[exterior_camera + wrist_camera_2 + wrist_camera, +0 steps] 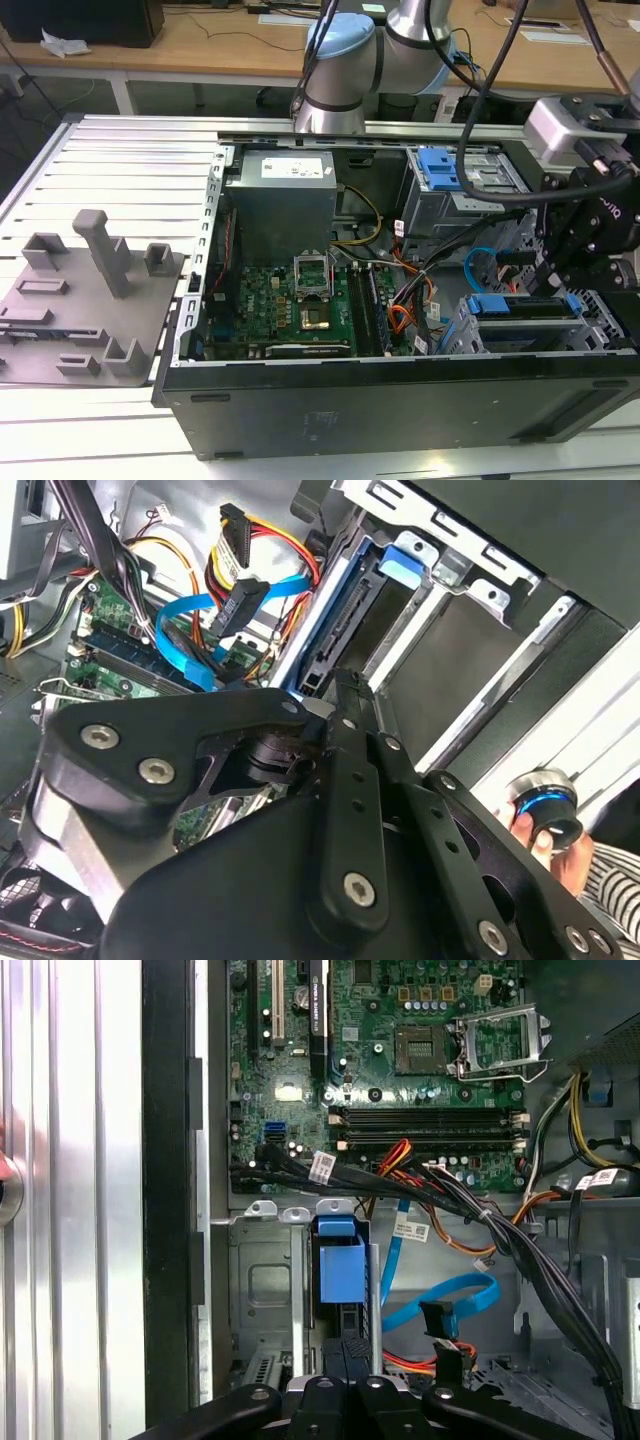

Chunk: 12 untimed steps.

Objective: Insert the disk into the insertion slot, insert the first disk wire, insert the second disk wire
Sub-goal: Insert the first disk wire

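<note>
— If one reads from the near edge of the counter (120,170), what comes first?

— A computer case (400,400), open on top, standing toward the counter's edge at the exterior view's right. A grey fixture plate (80,300) rests near the opposite edge. Just inside the case's near wall the disk (530,305) sits on edge in the insertion slot (262,1290), blue carrier uppermost.

— And the tool (548,285)?

— It hangs directly over the disk, at its upper edge. It is closed.

— What lies farther in?

— The second disk wire (478,258) loops just beyond the slot. In the first wrist view its dark plug (437,1318) lies free, apart from the disk, beside an orange and red wire bundle (415,1365). Beyond come the motherboard (290,300), then the grey power supply (280,205) and a taller cage (425,215) with a blue latch (440,168) by the case's far wall. The arm (340,70) rises past the far edge.
</note>
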Each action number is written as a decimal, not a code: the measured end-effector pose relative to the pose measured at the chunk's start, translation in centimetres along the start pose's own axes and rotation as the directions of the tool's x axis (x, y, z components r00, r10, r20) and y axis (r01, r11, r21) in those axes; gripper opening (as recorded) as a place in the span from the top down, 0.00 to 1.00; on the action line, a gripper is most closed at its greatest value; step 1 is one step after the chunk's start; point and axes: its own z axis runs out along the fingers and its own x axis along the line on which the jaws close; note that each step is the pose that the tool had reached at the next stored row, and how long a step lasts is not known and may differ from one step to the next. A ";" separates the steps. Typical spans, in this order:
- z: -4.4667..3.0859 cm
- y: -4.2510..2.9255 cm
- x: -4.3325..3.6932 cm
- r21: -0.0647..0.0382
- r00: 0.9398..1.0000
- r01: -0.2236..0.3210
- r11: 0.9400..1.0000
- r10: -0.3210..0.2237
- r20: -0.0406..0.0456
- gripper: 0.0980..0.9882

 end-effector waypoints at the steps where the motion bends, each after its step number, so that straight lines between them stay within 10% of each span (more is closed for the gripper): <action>1: -0.02 0.00 -0.01 0.000 1.000 0.000 1.000 0.000 0.000 0.99; 12: -0.49 0.02 -0.09 0.000 1.000 0.000 1.000 0.000 -0.001 0.99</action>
